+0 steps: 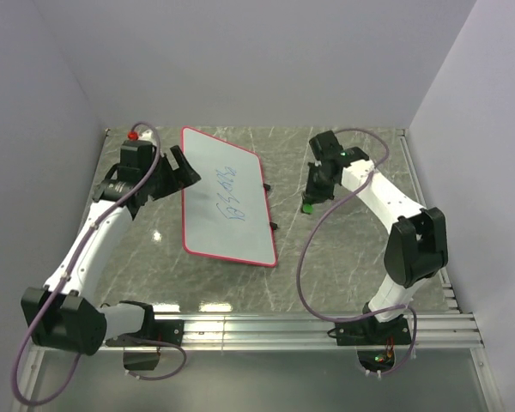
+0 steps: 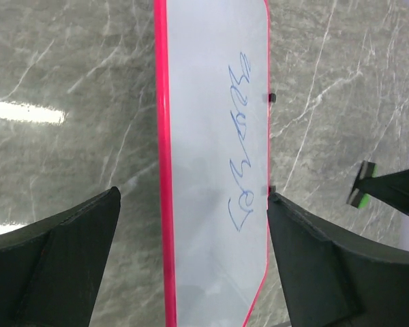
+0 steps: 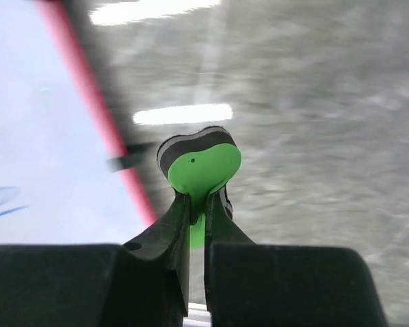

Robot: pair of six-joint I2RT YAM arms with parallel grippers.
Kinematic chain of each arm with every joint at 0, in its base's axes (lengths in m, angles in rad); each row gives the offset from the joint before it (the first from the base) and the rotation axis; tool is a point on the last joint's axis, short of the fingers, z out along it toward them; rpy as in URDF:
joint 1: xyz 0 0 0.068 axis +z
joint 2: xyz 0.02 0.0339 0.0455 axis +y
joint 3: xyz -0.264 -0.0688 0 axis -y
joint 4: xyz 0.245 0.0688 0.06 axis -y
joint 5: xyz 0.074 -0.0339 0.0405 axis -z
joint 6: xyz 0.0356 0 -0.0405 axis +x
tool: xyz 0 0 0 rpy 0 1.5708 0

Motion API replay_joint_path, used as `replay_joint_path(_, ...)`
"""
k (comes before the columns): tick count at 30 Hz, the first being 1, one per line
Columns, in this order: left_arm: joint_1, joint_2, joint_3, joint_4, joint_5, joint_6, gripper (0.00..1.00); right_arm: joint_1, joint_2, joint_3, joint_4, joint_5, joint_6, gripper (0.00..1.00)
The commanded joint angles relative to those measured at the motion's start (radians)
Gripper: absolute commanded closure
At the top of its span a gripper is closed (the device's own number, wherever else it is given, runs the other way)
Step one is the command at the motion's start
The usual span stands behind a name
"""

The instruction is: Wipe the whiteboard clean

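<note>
**A:** How many boards are there?

**B:** One whiteboard [image 1: 213, 225]. It stands tilted on the table [image 1: 352, 249], its left edge raised, left of the middle and turned a little askew. It is a flat rectangle with a smooth white face, a thin red rim and rounded corners.

**A:** Is anything on it?

**B:** One line of blue scribbles [image 1: 227, 197], loopy marker strokes running along its middle. There are also two small black tabs [image 2: 272, 98] on its right long edge, set apart from each other.

**A:** And the table?

**B:** A grey, stone-look top with pale veins, glossy enough to mirror the lamps.

**A:** What about the grippers?

**B:** Two, each on a white arm with black joints. The left gripper [image 2: 192, 204] is at the board's far left edge. Its jaws are spread wide and hold nothing. In its wrist view the board shows between the two black fingers. I cannot tell whether it touches the board.

**A:** And the right one?

**B:** The right gripper [image 3: 198, 204] is to the right of the board and apart from it. It is clamped tight on one eraser [image 3: 204, 167]. The eraser is small, with a bright green body and a black band and a pale layer along its rounded top. It is pinched so that it bulges above the fingertips.

**A:** Is the eraser on the table?

**B:** It is low over the table, but I cannot tell whether it touches.
</note>
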Motion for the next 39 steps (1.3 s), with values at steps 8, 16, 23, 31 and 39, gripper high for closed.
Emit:
replay_joint_path(8,-0.002,0.164,0.042,0.054,0.045,0.046,0.26,0.053,0.021,0.32,-0.031,-0.374,0.102,1.0)
replay_joint_path(16,-0.002,0.202,0.0,0.149,0.166,0.049,0.95,0.095,0.143,0.451,-0.008,-0.505,0.127,1.0)
replay_joint_path(23,-0.002,0.269,0.036,0.082,0.201,0.15,1.0,0.121,0.341,0.633,0.078,-0.634,0.216,1.0)
replay_joint_path(31,-0.002,0.391,0.089,0.011,0.263,0.221,1.0,0.144,0.539,0.85,0.242,-0.678,0.38,1.0)
replay_joint_path(39,-0.004,0.457,0.158,-0.033,0.31,0.269,1.0,0.16,0.696,1.031,0.196,-0.605,0.446,1.0)
